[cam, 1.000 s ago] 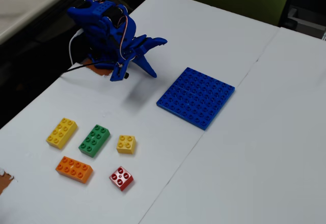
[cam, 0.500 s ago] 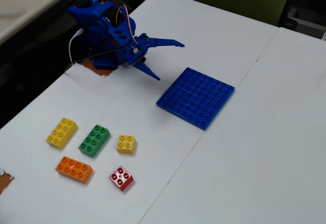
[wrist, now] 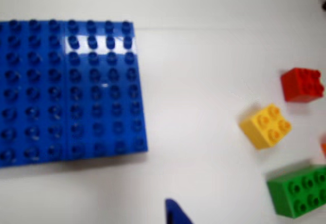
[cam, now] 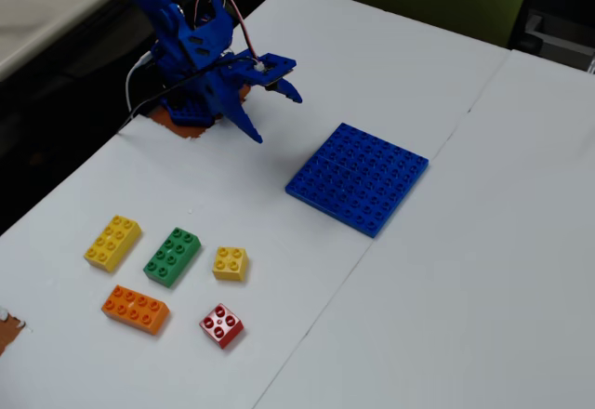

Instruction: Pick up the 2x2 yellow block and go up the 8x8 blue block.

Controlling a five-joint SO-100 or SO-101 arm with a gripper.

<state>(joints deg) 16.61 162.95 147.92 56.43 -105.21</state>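
Raised gripper (cam: pixel 274 112) (jaws apart), empty

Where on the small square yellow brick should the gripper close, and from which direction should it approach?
Probably from above, closing on two opposite flat side walls of the 2x2 yellow block. It sits flat, studs up, with clear table between it and the green brick and red brick. The gripper is open.

**Blue printed arm with bare wiring**

The arm (cam: pixel 191 51) is all deep blue plastic, built of chunky, angular segments. Thin red and white wires loop over its upper links, and a black cable trails off behind its base. The gripper (cam: pixel 270 112) has two tapered, pointed blue fingers (cam: pixel 246 125); one blue tip (wrist: pixel 175 213) shows in the wrist view.
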